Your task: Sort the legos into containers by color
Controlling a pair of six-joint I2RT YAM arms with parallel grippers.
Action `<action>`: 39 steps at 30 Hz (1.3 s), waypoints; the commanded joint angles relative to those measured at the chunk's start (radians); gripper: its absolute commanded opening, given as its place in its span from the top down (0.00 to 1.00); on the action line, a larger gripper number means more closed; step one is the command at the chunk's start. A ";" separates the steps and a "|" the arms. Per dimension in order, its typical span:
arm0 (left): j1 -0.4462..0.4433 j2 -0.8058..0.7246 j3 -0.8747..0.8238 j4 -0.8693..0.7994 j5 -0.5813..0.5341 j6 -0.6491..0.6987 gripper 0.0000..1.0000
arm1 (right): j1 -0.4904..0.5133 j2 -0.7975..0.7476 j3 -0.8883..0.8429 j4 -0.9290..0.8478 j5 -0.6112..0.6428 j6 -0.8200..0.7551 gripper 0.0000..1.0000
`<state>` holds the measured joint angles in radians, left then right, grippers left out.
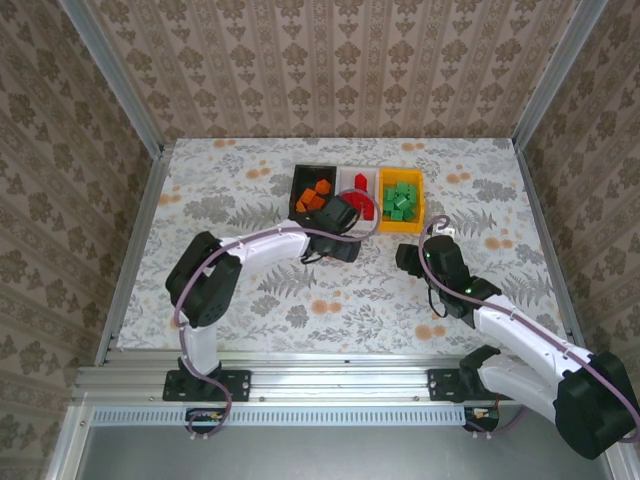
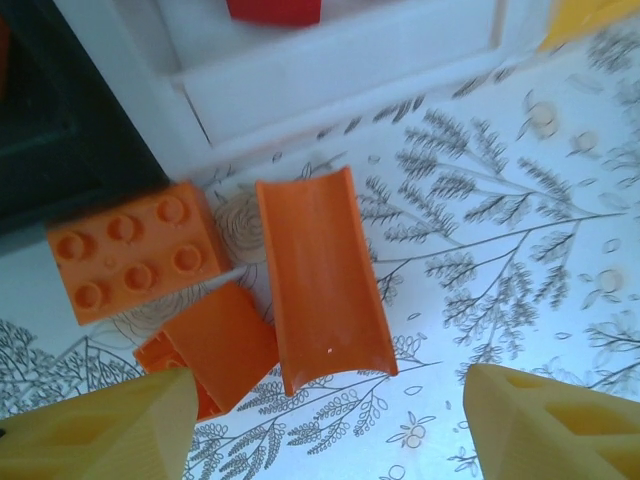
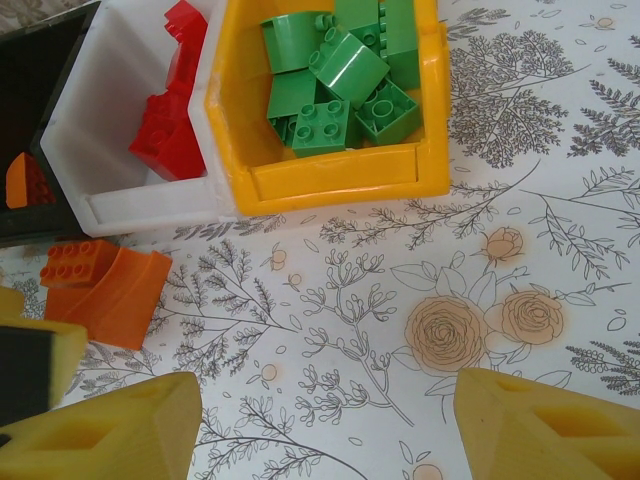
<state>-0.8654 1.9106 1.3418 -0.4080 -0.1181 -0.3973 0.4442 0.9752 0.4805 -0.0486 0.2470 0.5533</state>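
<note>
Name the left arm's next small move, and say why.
Probably lower the left end effector onto the curved orange lego: it lies on the table between the open fingers, outside the black bin that holds orange ones.

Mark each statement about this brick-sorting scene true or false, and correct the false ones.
1. The yellow bin holds green bricks. True.
2. The red bricks are in the black bin. False: they are in the white bin; the black bin holds orange ones.
3. Some orange bricks lie on the table, outside the bins. True.
4. The right hand grips a green brick. False: its fingers stand apart over bare table with nothing between them.
5. The white bin stands between the black and yellow bins. True.
</note>
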 commanded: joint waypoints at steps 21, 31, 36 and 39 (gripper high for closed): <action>-0.043 0.147 0.133 -0.048 -0.028 -0.021 0.47 | 0.008 -0.010 0.003 0.009 0.006 -0.012 0.31; -0.045 0.201 0.184 -0.067 -0.043 -0.015 0.55 | 0.008 -0.013 0.001 0.006 0.010 -0.012 0.31; -0.045 0.228 0.197 -0.066 -0.058 -0.023 0.60 | 0.009 -0.017 0.001 0.006 0.012 -0.011 0.31; -0.046 0.235 0.203 -0.069 -0.052 -0.024 0.66 | 0.009 -0.017 0.001 0.007 0.012 -0.012 0.31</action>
<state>-0.9058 2.1242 1.5257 -0.4469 -0.1600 -0.4232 0.4461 0.9752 0.4805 -0.0486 0.2474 0.5533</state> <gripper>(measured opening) 0.362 0.689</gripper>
